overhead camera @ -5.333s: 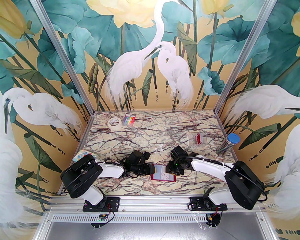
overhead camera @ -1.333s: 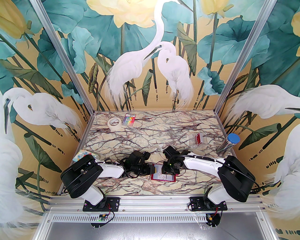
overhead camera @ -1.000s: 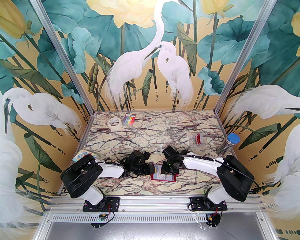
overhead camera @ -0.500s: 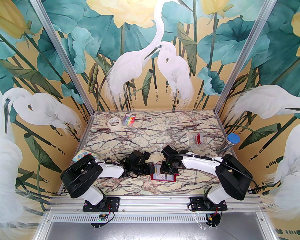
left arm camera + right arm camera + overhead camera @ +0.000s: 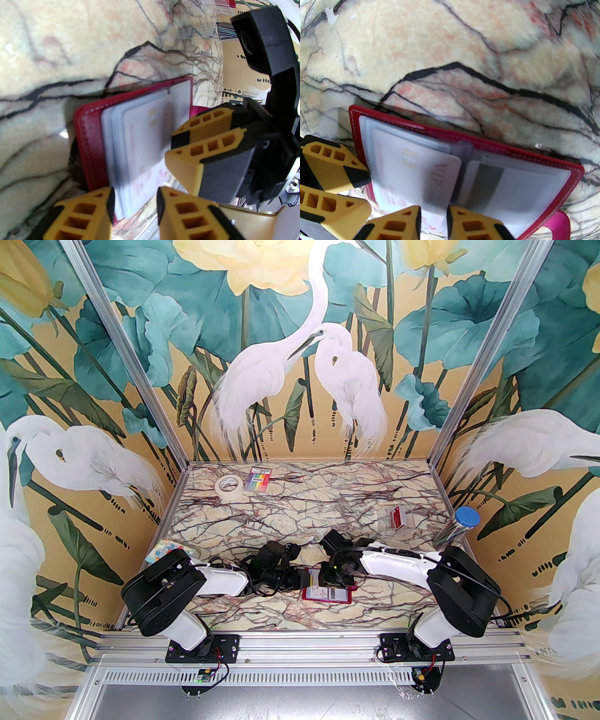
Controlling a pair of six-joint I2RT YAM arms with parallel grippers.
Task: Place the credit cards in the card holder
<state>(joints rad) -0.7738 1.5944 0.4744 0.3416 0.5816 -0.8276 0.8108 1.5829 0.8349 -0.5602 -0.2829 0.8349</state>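
The card holder (image 5: pixel 328 596) lies open on the marble table (image 5: pixel 300 516) near the front, a dark red wallet (image 5: pixel 84 131) with clear sleeves (image 5: pixel 355 124). My left gripper (image 5: pixel 303 578) is shut on its left edge (image 5: pixel 136 204), one finger on each side of the cover and sleeves (image 5: pixel 363 191). My right gripper (image 5: pixel 333 580) hangs over the fold, shut on a pale grey-lilac credit card (image 5: pixel 417 168) with a gold chip. That card (image 5: pixel 143 131) sits partly inside a left-page sleeve, held at its near edge (image 5: pixel 433 220). The right fingers (image 5: pixel 185 137) pinch it. A dark-striped card (image 5: pixel 487 182) lies in the right page.
A tape roll (image 5: pixel 228 487) and a rainbow-striped packet (image 5: pixel 260 479) lie at the back left. A small clear case (image 5: pixel 396 517) and a blue-lidded tube (image 5: pixel 457 526) are at the right. A colourful packet (image 5: pixel 168 549) sits behind the left arm. The pink snap tab (image 5: pixel 560 222) sticks out.
My right arm has shifted slowly left and back across the open holder with the card, uncovering the pink tab at the right. The left arm and the holder have stayed put.
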